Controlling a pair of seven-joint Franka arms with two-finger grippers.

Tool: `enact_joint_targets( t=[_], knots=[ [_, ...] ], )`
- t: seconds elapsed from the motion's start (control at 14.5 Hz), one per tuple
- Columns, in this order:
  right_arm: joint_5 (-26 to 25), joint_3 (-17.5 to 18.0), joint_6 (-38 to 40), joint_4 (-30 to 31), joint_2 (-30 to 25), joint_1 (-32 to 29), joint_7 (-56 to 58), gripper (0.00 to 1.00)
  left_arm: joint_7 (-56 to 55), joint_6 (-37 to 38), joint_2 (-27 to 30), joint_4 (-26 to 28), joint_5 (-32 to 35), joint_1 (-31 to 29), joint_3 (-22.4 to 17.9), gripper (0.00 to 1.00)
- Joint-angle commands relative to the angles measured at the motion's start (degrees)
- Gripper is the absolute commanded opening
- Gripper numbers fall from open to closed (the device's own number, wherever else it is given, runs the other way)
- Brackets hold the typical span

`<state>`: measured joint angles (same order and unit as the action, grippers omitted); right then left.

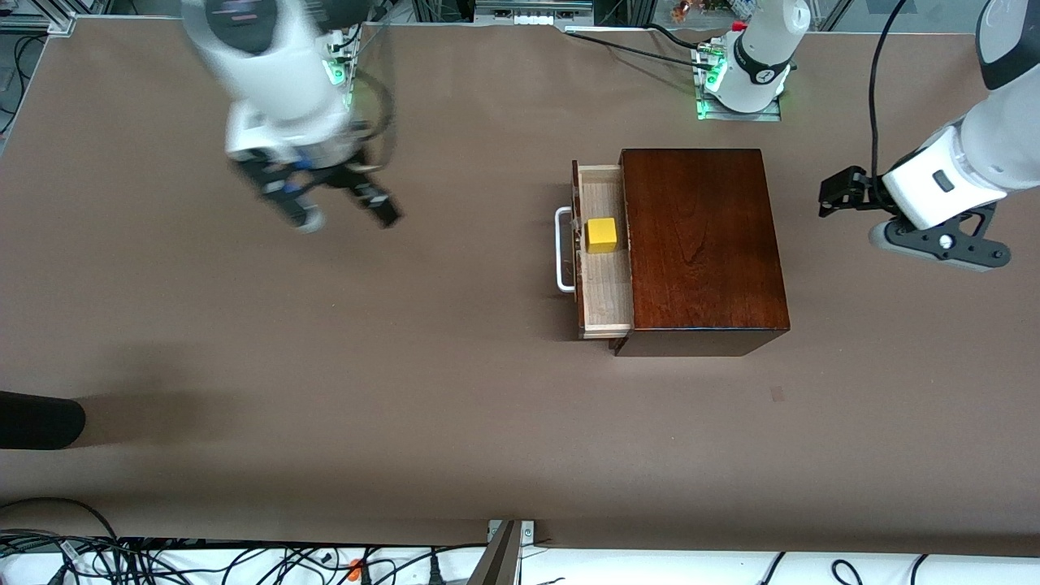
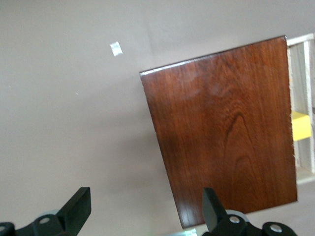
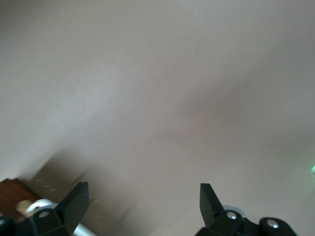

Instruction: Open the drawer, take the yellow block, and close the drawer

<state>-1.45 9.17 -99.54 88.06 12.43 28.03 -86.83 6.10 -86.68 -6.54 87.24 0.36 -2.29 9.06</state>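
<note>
Wooden box [image 1: 703, 244] sitting on brown table [image 1: 325, 366], toward left arm's end, dark reddish-brown top showing polished grain

Drawer [image 1: 603, 252] standing pulled part-way out of box, on the side facing right arm's end of table; pale bare-wood floor exposed, white U-shaped handle [image 1: 561, 249] sticking out from its front

Yellow block [image 1: 602, 235] lying inside open drawer on the pale floor, touching or just beside the box edge, nearer the robots' bases than the drawer's middle; not held by anything

Right gripper [image 1: 345, 213] hanging in the air over bare table toward right arm's end, well apart from drawer and handle; blurred in front view; fingers spread wide, nothing between them

Right wrist view showing both fingertips [image 3: 76, 201] far apart over plain table surface, corner of box and a bit of white handle just showing at frame edge

Left gripper [image 1: 837, 195] hovering over bare table beside the box, on the side away from the drawer, not touching it; left arm waiting

Left wrist view showing fingers [image 2: 78, 204] spread wide and empty, box top [image 2: 226, 128] filling about a third of frame, sliver of yellow block [image 2: 300, 125] visible in drawer's open part

Small pale scrap [image 2: 116, 48] lying on table near box

Dark rounded object [image 1: 36, 420] poking in at table edge near right arm's end, nearer front camera
</note>
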Motion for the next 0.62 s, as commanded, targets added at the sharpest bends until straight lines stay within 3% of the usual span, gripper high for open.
enact_joint_targets(
  t=[0.0,0.35,0.55],
  knots=[
    [-0.2,-0.4,-0.5,-9.1,7.6,5.8,-26.4,1.0,1.5,-8.4,9.2,13.7,-0.7,1.3,-1.7,1.0],
    [0.1,-0.4,-5.5,-22.4,20.2,12.3,-52.9,1.0,0.1,-9.3,10.0,14.5,-0.3,4.7,-4.8,1.0],
    [-0.1,-0.7,-13.6,-24.4,24.6,15.9,-60.4,1.0,-1.9,-7.3,6.6,10.4,-1.0,3.9,-4.8,1.0]
  ],
)
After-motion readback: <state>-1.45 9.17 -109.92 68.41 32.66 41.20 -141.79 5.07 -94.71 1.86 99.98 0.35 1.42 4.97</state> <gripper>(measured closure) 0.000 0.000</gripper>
